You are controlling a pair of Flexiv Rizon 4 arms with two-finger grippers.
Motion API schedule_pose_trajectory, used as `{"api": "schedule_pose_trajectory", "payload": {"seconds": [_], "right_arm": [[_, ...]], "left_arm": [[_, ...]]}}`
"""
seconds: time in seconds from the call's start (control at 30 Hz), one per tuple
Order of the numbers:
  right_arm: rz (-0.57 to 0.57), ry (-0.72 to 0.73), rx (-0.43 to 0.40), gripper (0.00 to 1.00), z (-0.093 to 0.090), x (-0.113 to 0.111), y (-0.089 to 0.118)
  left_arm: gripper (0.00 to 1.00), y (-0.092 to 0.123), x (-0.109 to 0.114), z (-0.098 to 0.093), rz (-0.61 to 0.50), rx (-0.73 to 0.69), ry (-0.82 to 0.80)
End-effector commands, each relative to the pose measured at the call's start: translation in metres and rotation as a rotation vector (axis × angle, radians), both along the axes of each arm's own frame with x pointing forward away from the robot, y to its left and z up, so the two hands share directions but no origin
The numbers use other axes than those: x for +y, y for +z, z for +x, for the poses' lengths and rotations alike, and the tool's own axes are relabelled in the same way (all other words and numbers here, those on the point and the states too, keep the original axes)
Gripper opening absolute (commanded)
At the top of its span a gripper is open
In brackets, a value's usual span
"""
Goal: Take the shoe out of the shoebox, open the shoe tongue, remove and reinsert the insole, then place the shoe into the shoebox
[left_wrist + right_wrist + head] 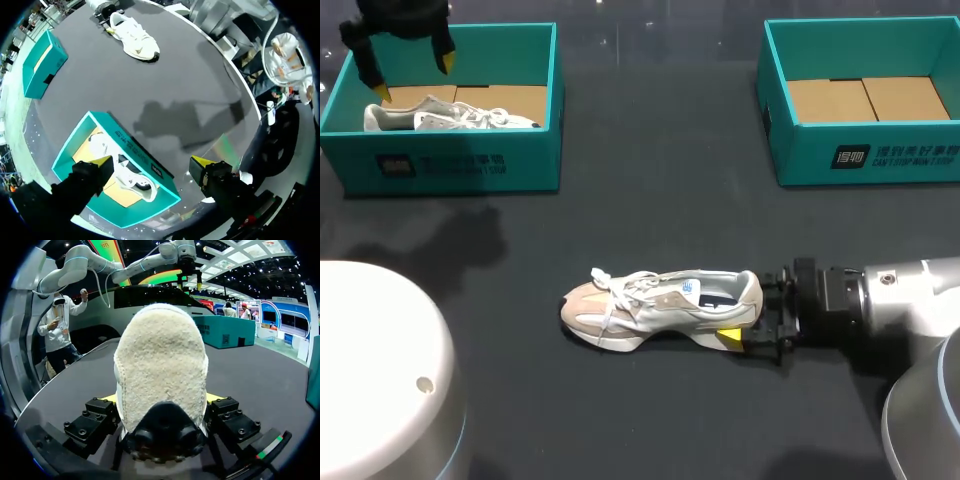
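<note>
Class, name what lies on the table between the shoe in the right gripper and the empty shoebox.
Nothing: the head view shows only bare black table between the shoe and the empty shoebox.

A dark, matte bench (650,180) with a curved edge is carrying a teal open-topped cardboard box (460,165) at its far left corner, and a pale grey-and-white laced sneaker (450,118) is lying lengthwise on the brown cardboard floor inside, close along the box's near wall.
</note>
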State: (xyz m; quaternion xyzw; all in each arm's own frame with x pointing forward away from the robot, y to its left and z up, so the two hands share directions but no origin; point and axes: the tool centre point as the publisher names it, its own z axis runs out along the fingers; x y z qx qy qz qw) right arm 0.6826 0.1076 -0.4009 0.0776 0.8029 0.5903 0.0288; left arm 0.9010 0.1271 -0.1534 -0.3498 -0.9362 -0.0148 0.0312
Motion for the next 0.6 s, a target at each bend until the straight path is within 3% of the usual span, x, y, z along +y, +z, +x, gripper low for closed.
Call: {"api": "schedule_pose_trajectory", "payload": {"seconds": [0.03, 0.23, 0.6], "right_arm": [[-0.006, 0.002, 0.003, 0.00, -0.002, 0.002, 0.001], [-0.006, 0.002, 0.003, 0.00, -0.002, 0.002, 0.001], [-0.006, 0.002, 0.003, 0.00, -0.002, 0.002, 0.001]], "left_arm": [[1.00, -0.005, -0.027, -0.038, 0.093, -0.022, 0.360], [1.00, -0.004, -0.050, -0.073, 0.094, 0.009, 0.722], [1.00, -0.028, -0.089, -0.097, 0.078, 0.070, 1.035]]}}
